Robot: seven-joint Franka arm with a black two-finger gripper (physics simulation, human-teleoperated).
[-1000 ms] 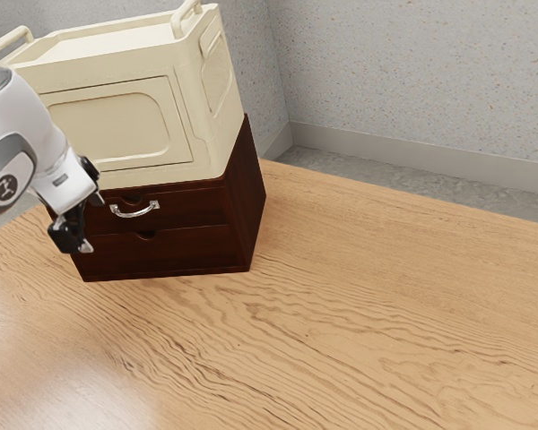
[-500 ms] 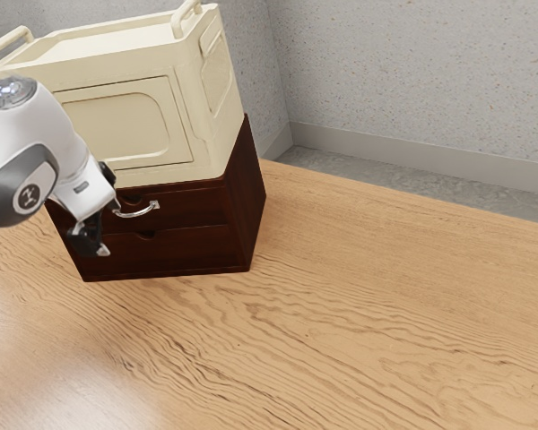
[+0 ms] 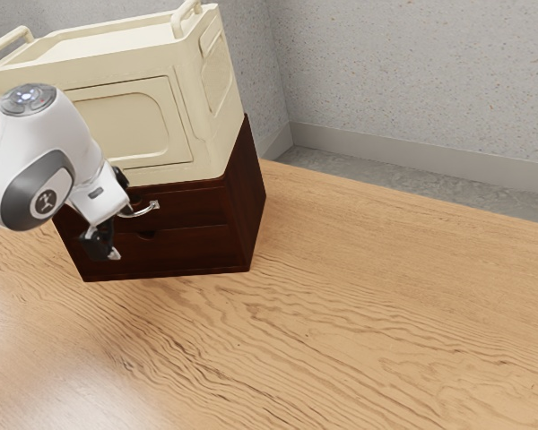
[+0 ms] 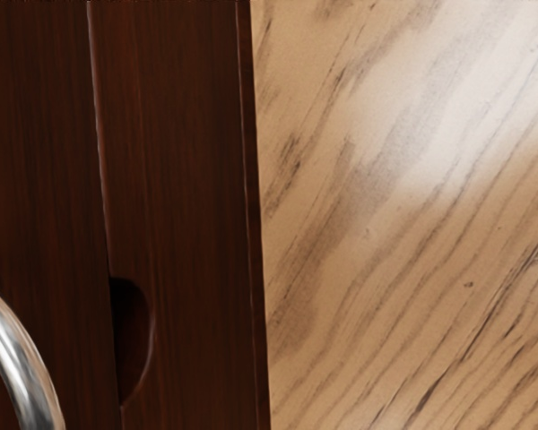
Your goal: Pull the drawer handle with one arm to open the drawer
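My gripper (image 3: 122, 234) is open in the exterior view, in front of the dark red-brown cabinet (image 3: 254, 197). One fingertip is by the near end of the silver arched handle (image 3: 146, 211), partly overlapping it in the picture; the other is lower, before the bottom drawer (image 3: 188, 251). The handle is on the upper drawer (image 3: 197, 206), whose front sits flush with the cabinet. In the wrist view, part of the curved handle (image 4: 22, 372) lies beside the drawer fronts, near the bottom drawer's half-round notch (image 4: 133, 336).
A cream box (image 3: 117, 125) with raised handles stands on top of the cabinet. The wooden table (image 3: 341, 322) extends in front of the cabinet and toward the exterior view's right. A grey speckled wall (image 3: 412, 81) rises behind.
My hand has moved toward the exterior view's right and slightly down, bringing its upper finger up to the handle. The cabinet, drawers and cream box have stayed where they were.
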